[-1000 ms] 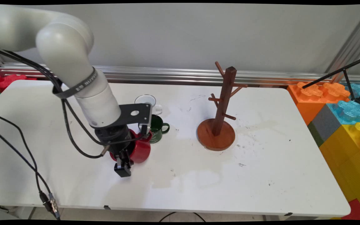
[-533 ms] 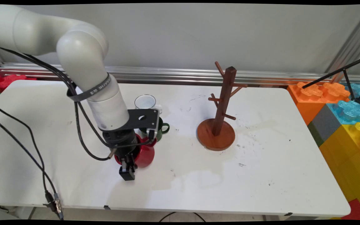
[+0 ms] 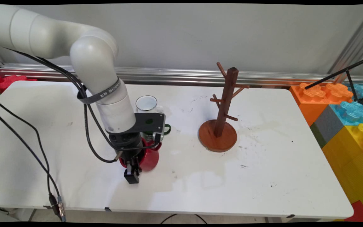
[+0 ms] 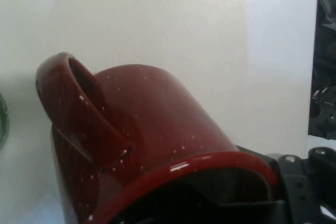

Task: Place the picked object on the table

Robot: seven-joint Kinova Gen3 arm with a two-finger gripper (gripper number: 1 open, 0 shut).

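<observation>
1 white arm bends down from the tabletop's far-left corner, its gripper (image 3: 132,171) pointing down — clamped on the rim of a red mug (image 3: 150,157), left of centre, green mug (image 3: 165,128) behind.

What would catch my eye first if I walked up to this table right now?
Probably the white arm reaching in from the left, its black gripper shut on the rim of a red mug near the table's front. Just behind it a green mug and a white mug peek out. To the right stands a bare wooden mug tree, with bright giant toy blocks past the table's edge.
</observation>
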